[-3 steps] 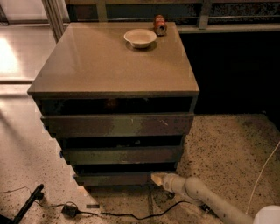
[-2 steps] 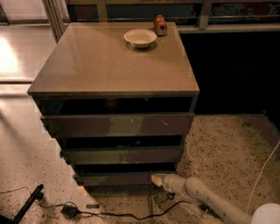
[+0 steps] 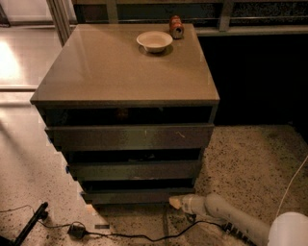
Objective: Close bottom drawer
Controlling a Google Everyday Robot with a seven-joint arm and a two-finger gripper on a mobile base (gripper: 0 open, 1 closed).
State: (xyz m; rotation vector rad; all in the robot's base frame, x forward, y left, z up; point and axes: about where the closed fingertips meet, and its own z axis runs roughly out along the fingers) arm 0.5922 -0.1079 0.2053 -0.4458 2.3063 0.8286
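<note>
At the foot of the tan-topped cabinet, just above the speckled floor, sits the bottom drawer, the lowest of three dark fronts, with a black gap between its flat plank front and the middle drawer above; the top drawer lies higher still, under a deep shadowed slot. How far the bottom drawer stands out from the cabinet body cannot be told from this angle. The gripper is down at floor level by the right end of that lowest front, its pale tan tip touching or just beside the plank's corner; whether it is released or clenched cannot be told, and it grasps nothing that shows. Behind it the light grey arm runs back to the lower right, where a white rounded part of the robot fills the corner. On the floor right before the drawer a black cable snakes from a small black plug towards the arm, and a black bar lies at the lower left, apart from the cabinet. A thin white cord curves up at the right edge. On the cabinet top, near its back edge, a cream bowl stands just beside a reddish-brown can, whose label cannot be read. To the right of the cabinet the space is dark; behind it runs a rail with grey posts.
</note>
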